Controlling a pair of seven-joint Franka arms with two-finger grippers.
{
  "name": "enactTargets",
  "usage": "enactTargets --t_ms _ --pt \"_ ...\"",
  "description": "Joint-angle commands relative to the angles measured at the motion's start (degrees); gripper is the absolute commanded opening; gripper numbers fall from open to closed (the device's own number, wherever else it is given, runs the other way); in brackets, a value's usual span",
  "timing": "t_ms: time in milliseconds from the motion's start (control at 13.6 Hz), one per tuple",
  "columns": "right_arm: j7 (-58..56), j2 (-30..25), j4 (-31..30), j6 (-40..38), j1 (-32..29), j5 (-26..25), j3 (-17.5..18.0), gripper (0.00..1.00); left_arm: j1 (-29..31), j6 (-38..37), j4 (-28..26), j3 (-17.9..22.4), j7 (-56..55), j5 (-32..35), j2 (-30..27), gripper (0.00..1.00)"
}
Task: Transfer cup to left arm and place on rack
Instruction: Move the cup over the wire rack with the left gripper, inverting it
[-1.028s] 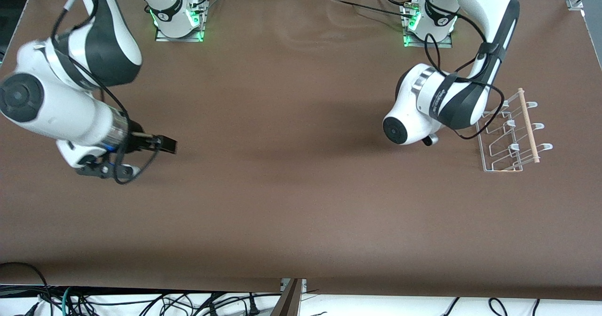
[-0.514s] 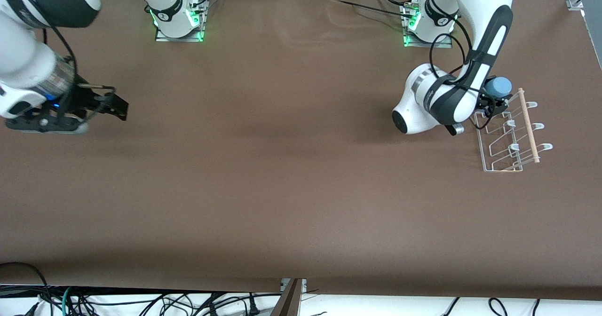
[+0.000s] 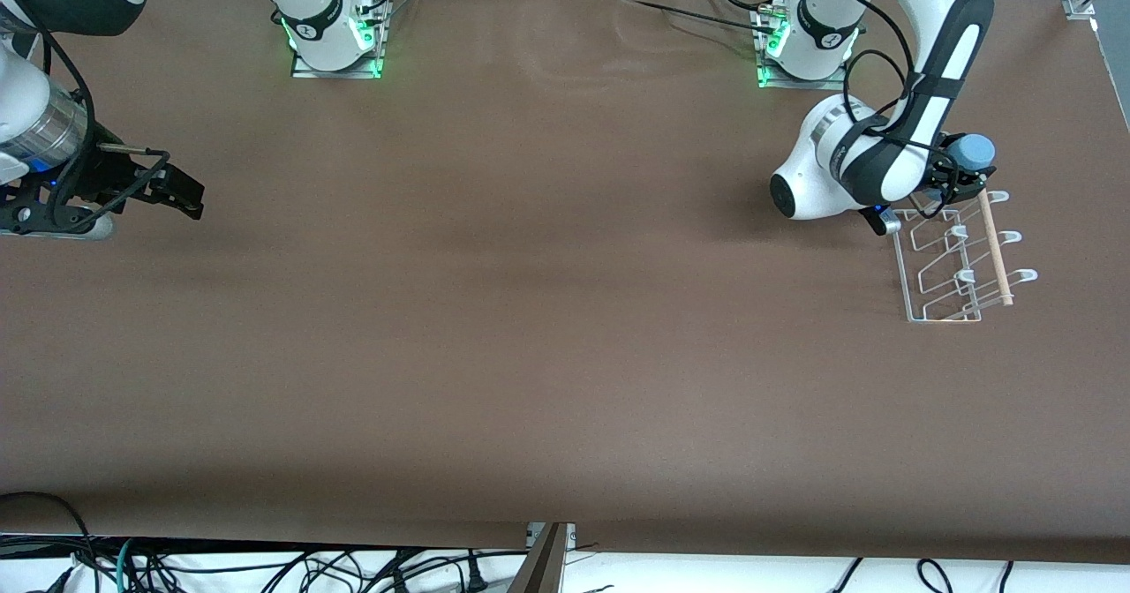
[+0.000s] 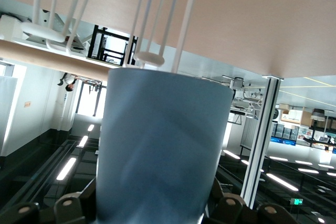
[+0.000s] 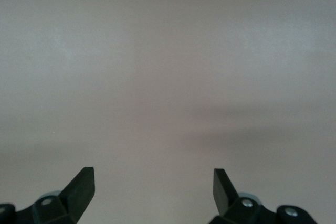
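The cup (image 3: 975,149) sits clamped in the left gripper (image 3: 964,172) over the rack (image 3: 958,253); right gripper (image 3: 181,196) fingers spread empty.

Light-blue tapered cup (image 3: 975,149), smooth and handleless, was clamped in the left gripper (image 3: 962,174) of the left arm (image 3: 936,63), held roughly upside down over the rack (image 3: 958,253) at its end farthest from the front camera. The rack, white wire with hooked prongs and a light wooden dowel (image 3: 992,236), stood on the table toward the left arm's end.
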Motion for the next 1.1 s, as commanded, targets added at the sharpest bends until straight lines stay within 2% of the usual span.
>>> enactTargets --t_ms 0,661,734,808,1028 --pt "-0.7 0.4 1.5 -1.4 -0.3 -0.3 0.1 1.0 0.3 1.5 -1.6 -0.8 -2.3 1.8 -0.8 0.0" --pt "-0.7 0.4 1.5 -1.2 -0.3 -0.2 0.1 1.0 1.9 4.0 -2.0 -0.8 -7.8 3.5 2.4 0.01" --pt "-0.7 0.4 1.5 -1.2 -0.3 -0.2 0.1 1.0 2.0 4.3 -2.0 -0.8 -7.9 3.6 2.6 0.14" --pt "-0.7 0.4 1.5 -1.1 -0.3 -0.2 0.1 1.0 2.1 4.5 -2.0 -0.8 -8.2 3.9 2.9 0.99" --pt "-0.8 0.8 1.6 -1.2 -0.4 -0.2 0.1 1.0 2.7 4.5 -1.1 -0.8 -8.3 3.8 2.5 1.0"
